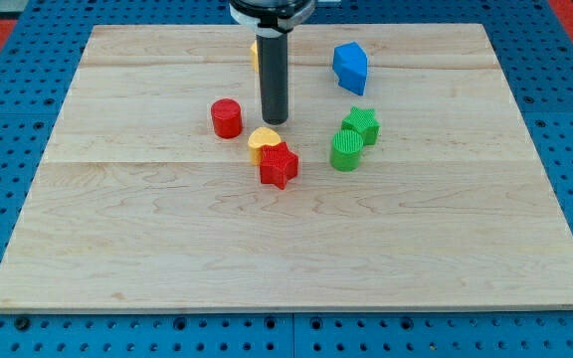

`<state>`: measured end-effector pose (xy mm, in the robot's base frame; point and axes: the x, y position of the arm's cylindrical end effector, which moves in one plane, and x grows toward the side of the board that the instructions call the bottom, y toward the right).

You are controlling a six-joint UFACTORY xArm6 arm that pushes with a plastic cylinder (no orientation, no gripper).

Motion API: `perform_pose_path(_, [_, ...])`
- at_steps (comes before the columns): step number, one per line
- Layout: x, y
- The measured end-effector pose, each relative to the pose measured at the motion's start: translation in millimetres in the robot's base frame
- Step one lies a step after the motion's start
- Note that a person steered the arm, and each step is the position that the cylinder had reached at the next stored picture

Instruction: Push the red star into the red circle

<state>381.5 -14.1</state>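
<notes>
The red star (279, 165) lies near the board's middle, touching a yellow heart-shaped block (263, 141) at its upper left. The red circle (227, 118), a short red cylinder, stands apart to the upper left of both. My tip (275, 121) is the lower end of the dark rod, just above the yellow heart and to the right of the red circle, above the red star. It touches no block that I can see.
A green star (363, 125) and a green cylinder (346, 151) sit together at the right of the red star. A blue block (350, 68) lies near the view's top. Another yellow block (255, 54) is partly hidden behind the rod. The wooden board (117, 249) ends in blue pegboard.
</notes>
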Motion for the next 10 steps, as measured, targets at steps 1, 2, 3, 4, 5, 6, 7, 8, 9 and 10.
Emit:
perform_pose_path(1, [22,15])
perform_pose_path(2, [33,46])
perform_pose_path(3, [50,60])
perform_pose_path(4, [78,47])
perform_pose_path(5, [86,9])
perform_pose_path(6, [86,-13])
perform_pose_path(7, [86,-29])
perform_pose_path(8, [86,-49])
perform_pose_path(9, [75,-54])
perform_pose_path(10, [54,-54])
